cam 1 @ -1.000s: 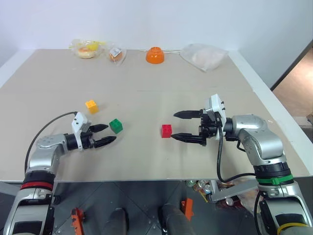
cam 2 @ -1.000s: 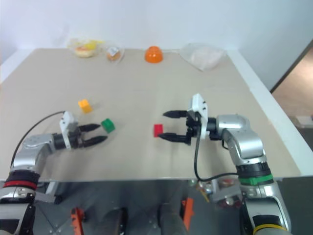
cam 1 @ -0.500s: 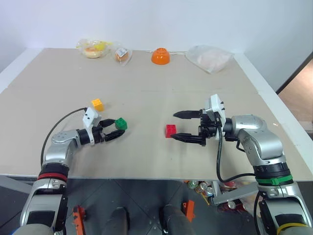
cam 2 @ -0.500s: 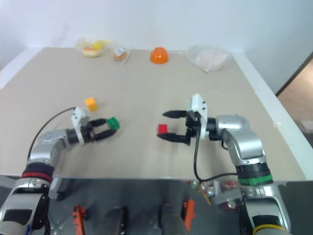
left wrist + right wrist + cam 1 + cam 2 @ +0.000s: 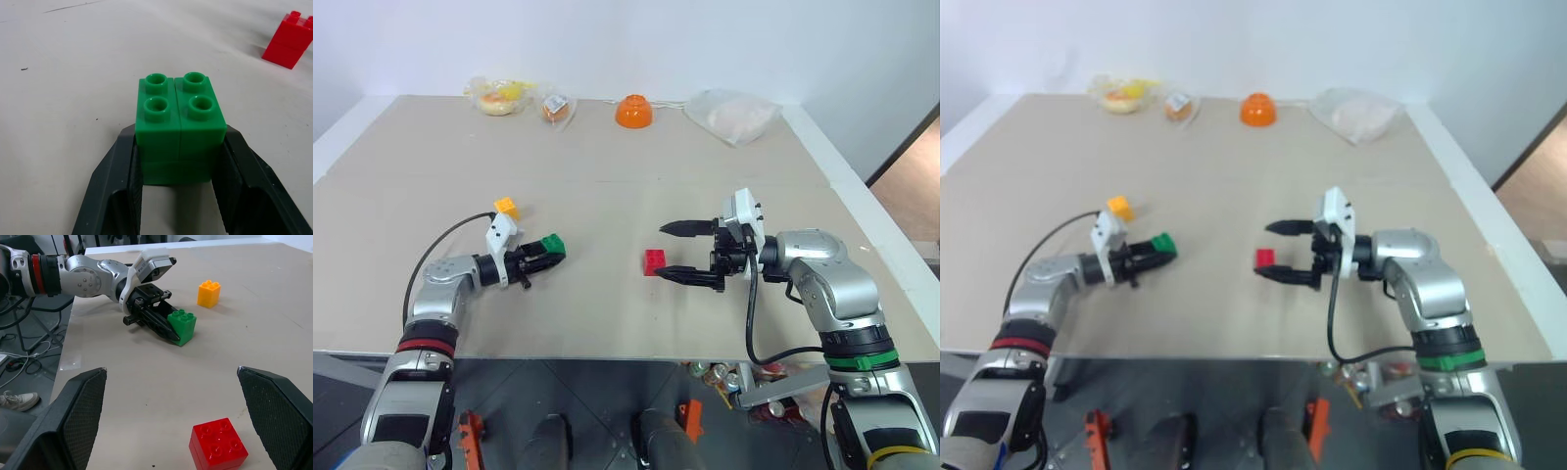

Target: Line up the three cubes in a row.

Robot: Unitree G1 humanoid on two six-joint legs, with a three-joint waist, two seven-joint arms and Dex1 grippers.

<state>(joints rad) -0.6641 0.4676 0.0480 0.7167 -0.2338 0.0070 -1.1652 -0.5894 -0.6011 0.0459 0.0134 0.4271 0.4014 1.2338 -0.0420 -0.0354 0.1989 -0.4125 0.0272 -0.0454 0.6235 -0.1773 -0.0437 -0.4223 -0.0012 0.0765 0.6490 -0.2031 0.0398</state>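
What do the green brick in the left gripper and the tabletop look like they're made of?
Green brick: hard moulded plastic, it seems, with a smooth, slightly glossy skin, crisp round studs and a seam down the middle. Tabletop: a matte beige board, perhaps laminate or painted wood; flat and dull, with faint scuffs. The exact material is unclear.

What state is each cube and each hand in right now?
green cube: clamped between the left hand's fingers, upright on the table.
red cube: free, upright, just ahead of the right hand's fingertips.
yellow-orange cube: free, upright, beyond the left hand.
left hand: shut on the green cube.
right hand: open, holding nothing.
orange bowl: upside down at the far edge.
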